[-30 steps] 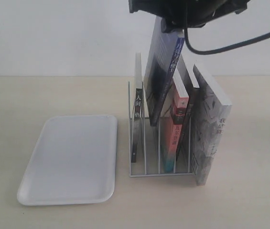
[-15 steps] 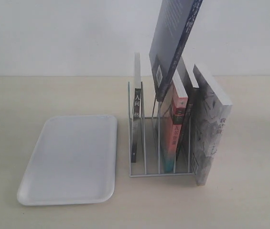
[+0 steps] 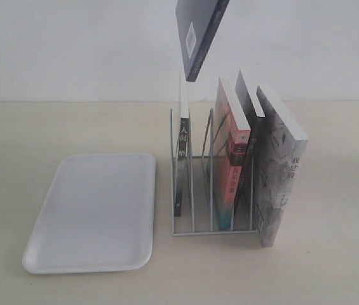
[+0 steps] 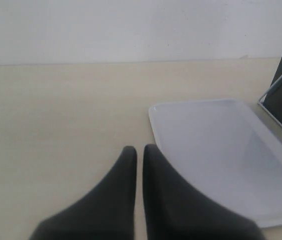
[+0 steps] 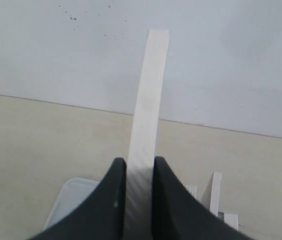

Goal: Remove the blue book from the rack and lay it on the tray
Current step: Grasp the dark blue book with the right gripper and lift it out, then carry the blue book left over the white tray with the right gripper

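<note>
The blue book [image 3: 198, 35] hangs tilted in the air above the rack [image 3: 214, 233], clear of its slots. Its slate-blue back with the barcode faces me and its upper part runs out of the exterior view. My right gripper [image 5: 140, 162] is shut on the book, whose white page edge [image 5: 148, 100] stands up between the fingers. The white tray [image 3: 93, 213] lies flat to the left of the rack with nothing on it. My left gripper [image 4: 139, 150] is shut on nothing, low over the table beside the tray [image 4: 220, 150]. Neither gripper shows in the exterior view.
Four books stay in the rack: a black-spined book [image 3: 182, 159] in the leftmost slot, a red-and-teal-spined book [image 3: 236, 165], a dark book beside it, and a thick pale book [image 3: 281, 178] at the right end. The slots between the first two hold nothing. A pale wall stands behind the table.
The blue book has risen out of its slot and swung up and to the left. The right arm has climbed out of the top of the exterior view.
</note>
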Motion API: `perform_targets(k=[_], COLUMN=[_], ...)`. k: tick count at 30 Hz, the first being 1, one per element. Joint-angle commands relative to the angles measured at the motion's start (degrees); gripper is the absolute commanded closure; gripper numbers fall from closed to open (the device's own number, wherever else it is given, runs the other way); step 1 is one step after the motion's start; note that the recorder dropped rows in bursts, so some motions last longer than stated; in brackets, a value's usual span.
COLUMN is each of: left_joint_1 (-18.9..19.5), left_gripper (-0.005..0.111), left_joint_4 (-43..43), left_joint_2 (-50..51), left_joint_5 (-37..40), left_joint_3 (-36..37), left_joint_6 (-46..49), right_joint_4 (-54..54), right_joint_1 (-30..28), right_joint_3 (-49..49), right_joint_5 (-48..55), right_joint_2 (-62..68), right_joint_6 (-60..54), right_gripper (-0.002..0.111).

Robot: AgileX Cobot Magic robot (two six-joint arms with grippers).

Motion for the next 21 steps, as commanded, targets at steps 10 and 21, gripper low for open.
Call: perform_targets(k=[10,21], left_joint_1=[0.13,0.13], left_gripper=[0.103,0.103], left_joint_4=[0.0,0.0], left_joint_2=[-0.18,-0.18], left_joint_5=[-0.3,-0.3], left_joint_3=[0.2,0.2], left_joint_6=[-0.38,-0.38], right_joint_4=[1.68,7.67], right_joint_1=[10.6,10.64], right_joint_3=[-3.18,-3.18], right_joint_5=[-7.42,-8.45], right_joint_2=[1.97,12.88], right_joint_6=[-22.3,-42.44], right_gripper=[0.108,0.108])
